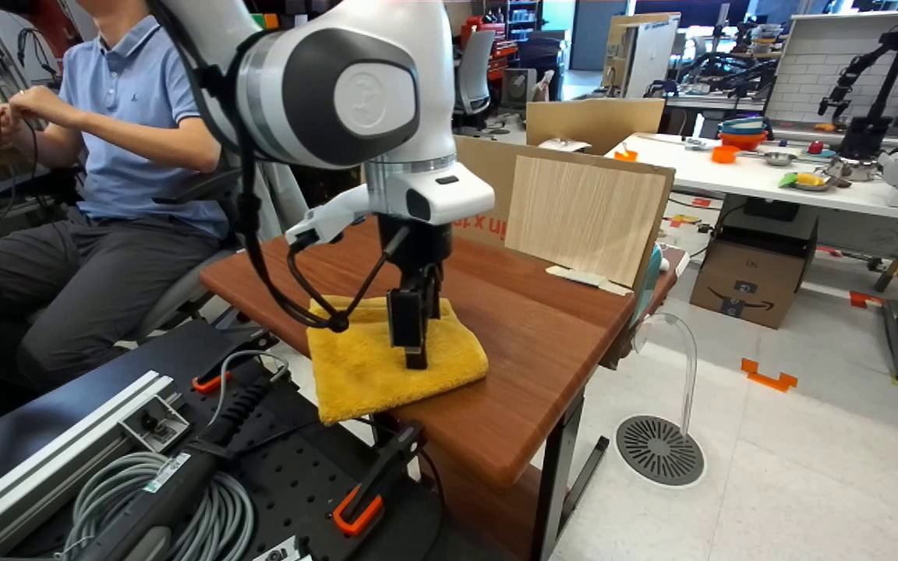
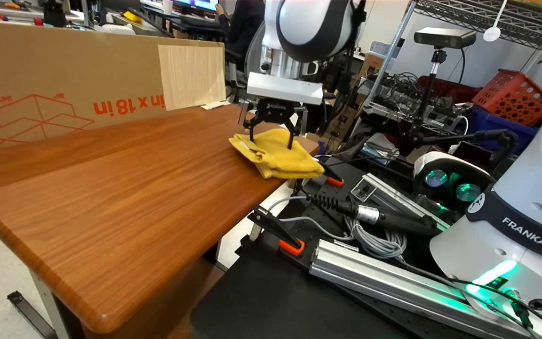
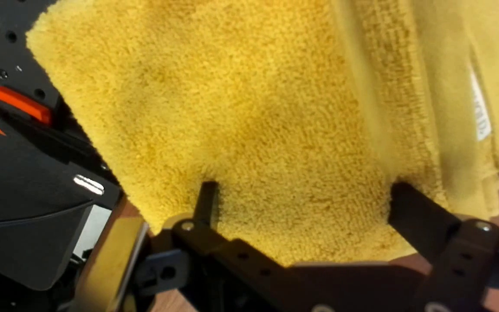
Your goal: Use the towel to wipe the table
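The mustard-yellow towel (image 1: 355, 374) lies folded at one edge of the reddish-brown table (image 1: 527, 366), and part of it hangs past that edge. In an exterior view it is a thick folded pad (image 2: 290, 162) at the far end of the tabletop (image 2: 134, 188). My gripper (image 2: 271, 144) points down over it with its fingers wide apart. In the wrist view the towel (image 3: 254, 86) fills the middle, with folded layers and a white label at right. Both fingertips of the open gripper (image 3: 303, 188) touch or press into its surface. No cloth is visibly pinched between them.
A cardboard panel (image 2: 125, 80) stands along the table's far side, with a light wood sheet (image 1: 585, 218) on it. A black bench (image 2: 261, 287) with orange-tipped clamps (image 1: 359, 506), a metal rail (image 2: 384, 278) and coiled cable adjoins the towel's edge. A person (image 1: 129, 132) sits nearby.
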{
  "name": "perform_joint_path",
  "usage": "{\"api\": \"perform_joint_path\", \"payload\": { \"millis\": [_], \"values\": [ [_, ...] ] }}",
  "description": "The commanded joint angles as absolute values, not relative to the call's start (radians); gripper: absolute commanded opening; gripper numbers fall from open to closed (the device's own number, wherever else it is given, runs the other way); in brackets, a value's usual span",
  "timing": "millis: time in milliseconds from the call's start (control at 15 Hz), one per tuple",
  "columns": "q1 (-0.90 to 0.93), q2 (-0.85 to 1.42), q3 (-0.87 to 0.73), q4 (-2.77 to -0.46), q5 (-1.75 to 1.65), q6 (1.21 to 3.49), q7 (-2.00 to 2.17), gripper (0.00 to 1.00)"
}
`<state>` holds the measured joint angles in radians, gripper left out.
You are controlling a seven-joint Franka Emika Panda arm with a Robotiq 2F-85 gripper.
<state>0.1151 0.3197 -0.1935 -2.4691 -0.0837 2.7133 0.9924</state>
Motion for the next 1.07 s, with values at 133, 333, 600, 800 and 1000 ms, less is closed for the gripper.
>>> {"api": "perform_joint_path", "payload": {
  "millis": [133, 333, 600, 800, 1000],
  "values": [
    [0.215, 0.292, -0.206, -2.548, -0.211, 2.845, 1.016, 1.0],
    [0.198, 0.275, -0.135, -2.506, -0.109, 2.827, 0.983, 1.0],
    [0.227, 0.292, -0.081, -2.414, -0.041, 2.838, 1.029, 1.0],
    [0.271, 0.317, -0.075, -2.374, -0.065, 2.861, 1.075, 1.0],
    [0.278, 0.301, -0.069, -2.392, -0.059, 2.869, 1.065, 1.0]
  ]
}}
